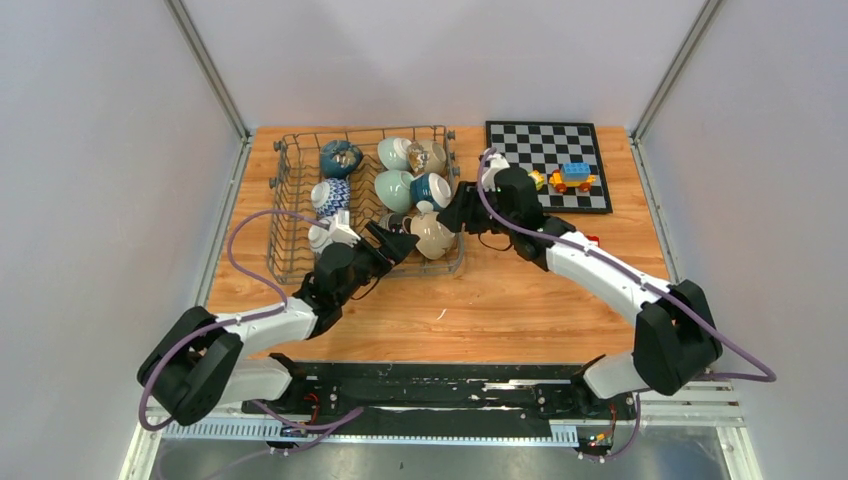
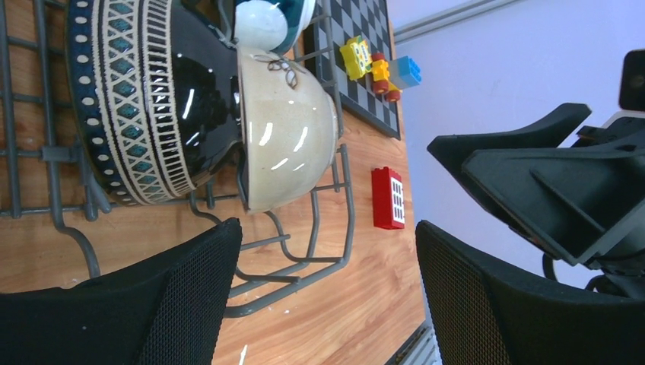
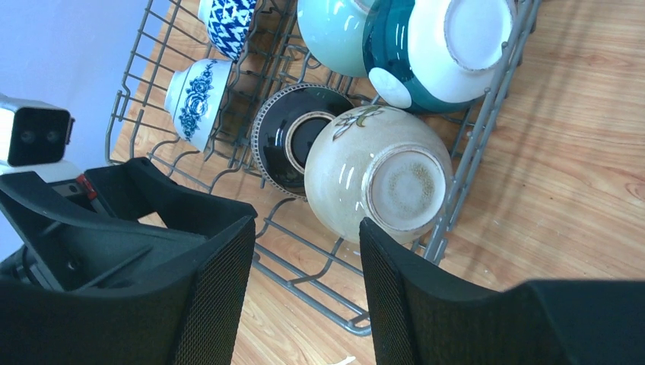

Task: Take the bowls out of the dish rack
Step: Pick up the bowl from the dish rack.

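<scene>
— Bowls (image 1: 393, 190)?
— 9, I think; they overlap in the grey wire dish rack (image 1: 293, 172). Glossy beige bowl (image 3: 376, 179) half-hides a dark bowl (image 3: 293, 141).
— Holding anything?
— Left gripper (image 2: 327, 251) spread wide, right gripper half open: both empty.

Top view: a table (image 1: 520, 300) fills the middle of the frame. The dish rack (image 1: 283, 215) sits on its upper left part. To the right of the rack, at upper right, lies a chessboard (image 1: 540, 150), with toy blocks (image 1: 572, 178) on its right half. A lone block (image 2: 388, 198) lies on the table below the chessboard. The bowls (image 1: 393, 190) rest inside the rack: a column down its left-centre and a tighter cluster in its right half. The corner bowl (image 1: 433, 236) sits at the rack's lower right, touching a neighbour on its left. The left gripper (image 1: 395, 243) is just left of this bowl, and the right gripper (image 1: 455, 212) just above and right of it.
</scene>
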`<state>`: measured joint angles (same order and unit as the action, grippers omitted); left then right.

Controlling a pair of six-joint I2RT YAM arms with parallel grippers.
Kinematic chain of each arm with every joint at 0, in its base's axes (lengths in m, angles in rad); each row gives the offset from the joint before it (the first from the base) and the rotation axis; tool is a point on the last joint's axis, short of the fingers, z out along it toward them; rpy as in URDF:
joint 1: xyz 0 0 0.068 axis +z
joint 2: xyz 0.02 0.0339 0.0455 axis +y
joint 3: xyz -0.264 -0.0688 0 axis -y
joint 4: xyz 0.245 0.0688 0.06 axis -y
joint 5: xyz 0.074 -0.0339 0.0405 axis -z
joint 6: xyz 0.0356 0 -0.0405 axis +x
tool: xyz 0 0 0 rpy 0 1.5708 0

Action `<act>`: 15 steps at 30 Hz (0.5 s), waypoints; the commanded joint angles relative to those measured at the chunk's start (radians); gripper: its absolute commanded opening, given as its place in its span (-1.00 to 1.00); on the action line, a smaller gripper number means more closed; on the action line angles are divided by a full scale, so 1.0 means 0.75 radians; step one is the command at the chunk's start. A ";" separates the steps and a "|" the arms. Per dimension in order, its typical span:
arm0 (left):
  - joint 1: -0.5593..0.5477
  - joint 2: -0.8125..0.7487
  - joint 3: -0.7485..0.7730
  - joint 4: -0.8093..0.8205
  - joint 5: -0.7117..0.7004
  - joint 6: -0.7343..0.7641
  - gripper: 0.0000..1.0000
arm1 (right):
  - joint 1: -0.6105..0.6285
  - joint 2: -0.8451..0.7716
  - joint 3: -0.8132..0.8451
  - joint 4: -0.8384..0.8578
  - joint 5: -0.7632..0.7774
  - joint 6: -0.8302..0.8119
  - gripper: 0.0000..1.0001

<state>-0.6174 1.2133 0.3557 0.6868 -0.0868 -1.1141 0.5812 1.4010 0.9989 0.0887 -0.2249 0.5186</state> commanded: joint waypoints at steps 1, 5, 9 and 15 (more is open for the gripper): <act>0.006 0.072 -0.030 0.137 -0.022 -0.030 0.70 | -0.017 0.058 0.063 -0.020 -0.039 0.020 0.12; 0.006 0.122 -0.010 0.125 0.000 -0.023 0.65 | -0.017 0.104 0.074 -0.012 -0.061 0.033 0.08; 0.006 0.160 0.019 0.083 0.009 -0.009 0.62 | -0.016 0.145 0.090 -0.037 -0.053 0.031 0.05; 0.007 0.257 0.057 0.141 0.064 -0.008 0.57 | -0.016 0.184 0.106 -0.057 -0.049 0.020 0.04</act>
<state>-0.6174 1.3510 0.3733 0.7620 -0.0662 -1.1362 0.5812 1.5215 1.0325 0.0708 -0.2516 0.5320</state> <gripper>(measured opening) 0.797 0.522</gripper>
